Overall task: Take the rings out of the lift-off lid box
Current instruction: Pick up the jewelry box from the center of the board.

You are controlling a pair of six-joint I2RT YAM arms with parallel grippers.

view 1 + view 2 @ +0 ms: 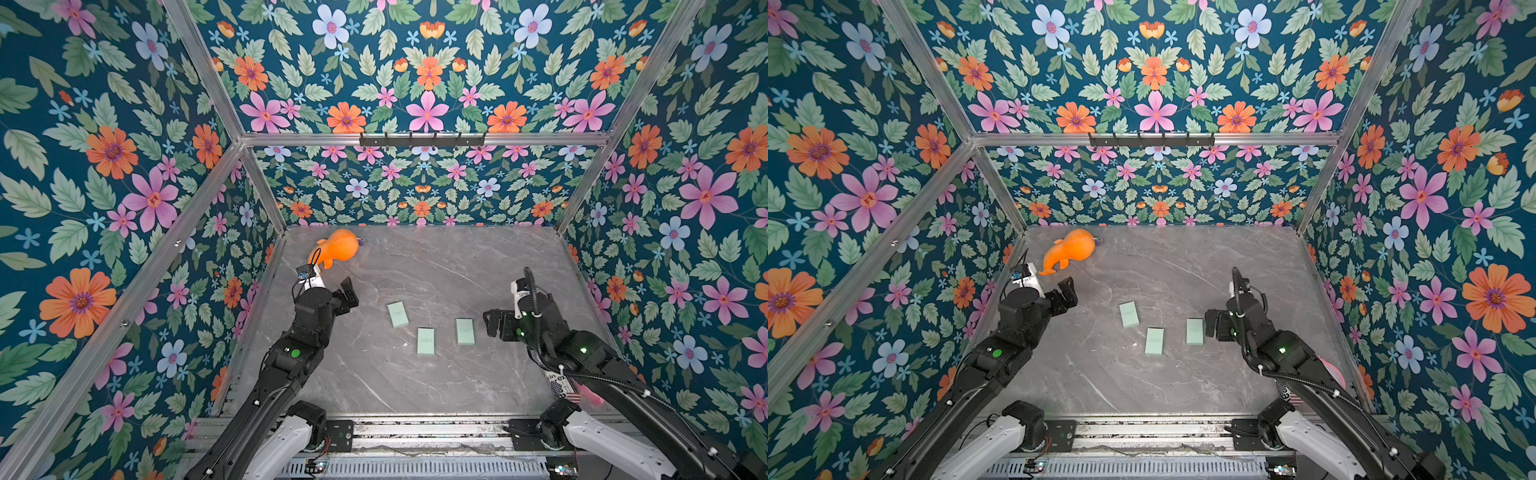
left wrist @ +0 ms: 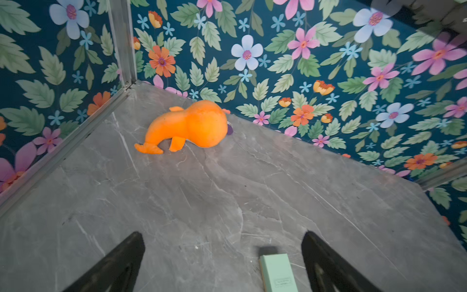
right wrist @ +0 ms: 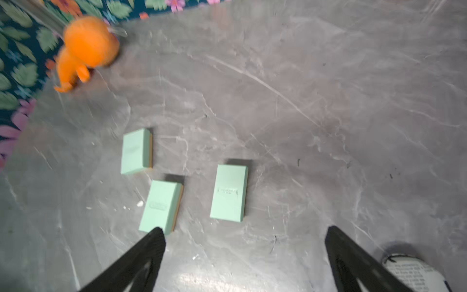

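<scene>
In both top views three closed mint-green boxes lie flat and apart on the tabletop (image 1: 457, 270): the left box (image 1: 397, 314), the middle box (image 1: 426, 341) and the right box (image 1: 465, 331). No rings show; I judge they are inside one of the boxes. The left gripper (image 1: 350, 294) hovers near the left box, and the right gripper (image 1: 491, 323) hangs just beside the right box. Both have their jaws apart and empty. An orange plush toy (image 1: 338, 247) lies in the far left corner.

The left wrist view shows one box end between the spread jaws.

The right wrist view is blurred. It shows brown edges on the left and middle boxes, while the right box is mint all round, so it is probably the lift-off one. The task is at its opening step, with no lid lifted yet. The next move calls for pinching that lid by its long sides and raising it straight up.
</scene>
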